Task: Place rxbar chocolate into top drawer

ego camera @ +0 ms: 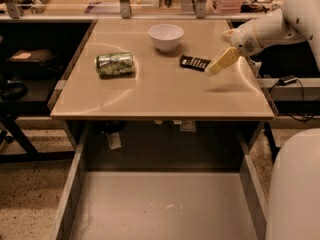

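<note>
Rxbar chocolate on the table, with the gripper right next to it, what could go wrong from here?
1. The rxbar chocolate lies flat on the table; the gripper, at its right end, may shove it instead of gripping it.
2. The white bowl sits just behind the bar, so a shoved bar or the arm could bump it.
3. The top drawer is open below the table's front edge; an early release would leave the bar on the tabletop.
</note>
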Robot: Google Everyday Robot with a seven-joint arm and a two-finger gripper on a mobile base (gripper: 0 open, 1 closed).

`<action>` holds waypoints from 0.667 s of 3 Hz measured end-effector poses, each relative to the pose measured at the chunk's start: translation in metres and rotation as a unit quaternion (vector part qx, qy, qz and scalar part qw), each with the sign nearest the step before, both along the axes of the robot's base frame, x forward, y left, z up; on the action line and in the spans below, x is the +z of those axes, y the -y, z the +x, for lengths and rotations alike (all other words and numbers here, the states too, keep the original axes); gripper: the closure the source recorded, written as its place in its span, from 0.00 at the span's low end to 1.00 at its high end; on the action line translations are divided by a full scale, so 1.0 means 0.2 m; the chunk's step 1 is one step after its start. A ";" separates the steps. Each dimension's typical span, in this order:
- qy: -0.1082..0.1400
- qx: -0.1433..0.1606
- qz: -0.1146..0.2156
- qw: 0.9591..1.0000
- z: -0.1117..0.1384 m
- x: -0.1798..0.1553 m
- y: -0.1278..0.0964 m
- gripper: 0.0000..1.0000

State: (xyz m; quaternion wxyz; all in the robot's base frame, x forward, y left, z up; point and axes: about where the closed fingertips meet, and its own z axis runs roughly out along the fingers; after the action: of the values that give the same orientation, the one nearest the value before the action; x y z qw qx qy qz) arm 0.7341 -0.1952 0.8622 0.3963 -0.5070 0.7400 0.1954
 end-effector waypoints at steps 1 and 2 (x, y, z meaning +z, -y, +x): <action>-0.002 -0.009 -0.042 0.999 0.09 -0.07 -0.04 0.00; -0.015 -0.015 -0.061 0.998 0.15 -0.15 -0.07 0.00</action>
State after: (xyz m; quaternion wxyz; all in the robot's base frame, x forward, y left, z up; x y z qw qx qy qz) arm 0.7642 -0.1807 0.8314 0.3560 -0.5162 0.7640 0.1519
